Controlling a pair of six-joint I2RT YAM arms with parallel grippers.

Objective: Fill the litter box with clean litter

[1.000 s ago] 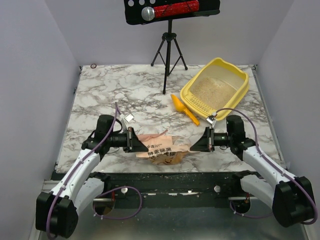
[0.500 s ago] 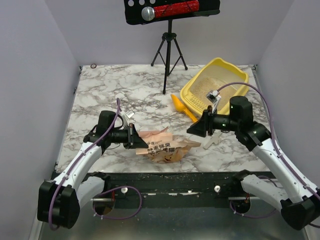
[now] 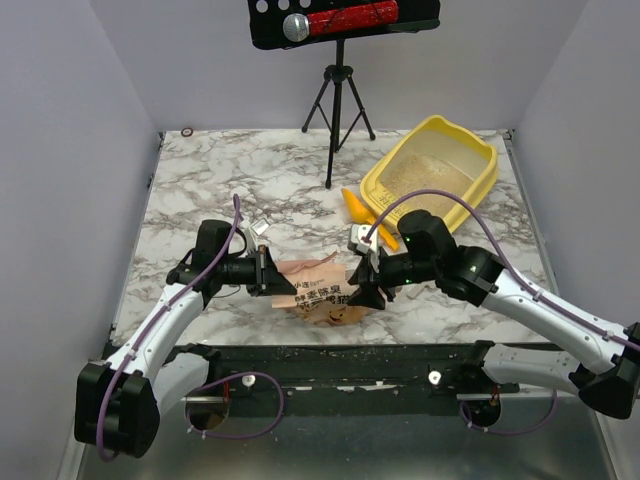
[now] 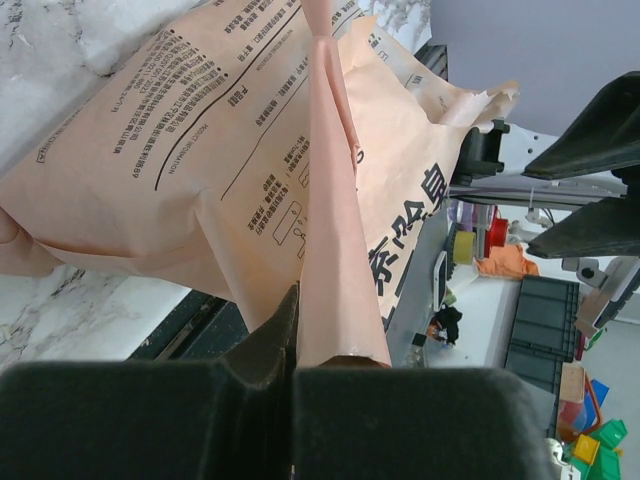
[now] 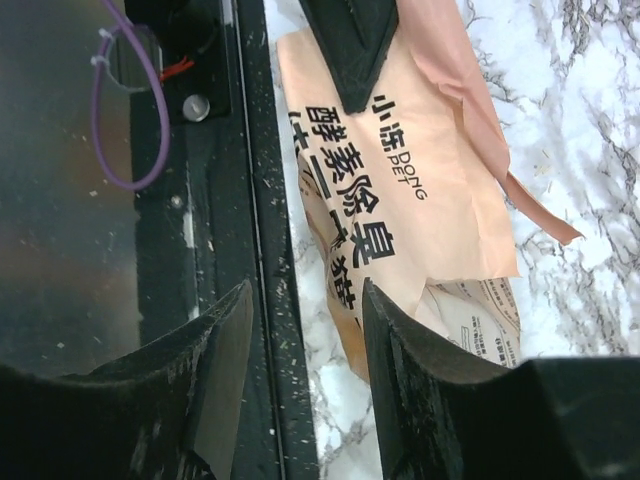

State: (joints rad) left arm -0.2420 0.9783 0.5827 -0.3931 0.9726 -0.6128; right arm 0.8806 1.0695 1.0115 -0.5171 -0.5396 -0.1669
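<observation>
Your left gripper (image 4: 295, 330) is clamped tight on a folded flap at the left end of the paper bag (image 3: 320, 292), the paper pinched flat between its jaws. That grip looks meant to anchor the bag so that it cannot slide while the other arm works on it. The bag lies on its side close to the near edge of the tabletop (image 3: 250, 180), about midway along it, printed face up. Your right gripper (image 5: 305, 340) hangs over the bag's right end with its jaws parted roughly halfway and nothing between them; the bag's edge shows just beyond the fingertips, so it seems lined up to take hold there. The litter box (image 3: 478, 180) sits at the far right corner of the tabletop, well apart from the bag, with a thin layer of litter (image 3: 425, 175) across its floor. The scoop (image 3: 352, 205) lies just beside the box's near left corner. With only one end held, the bag cannot yet be lifted level, so you would probably want the second grip before carrying it to the box.
</observation>
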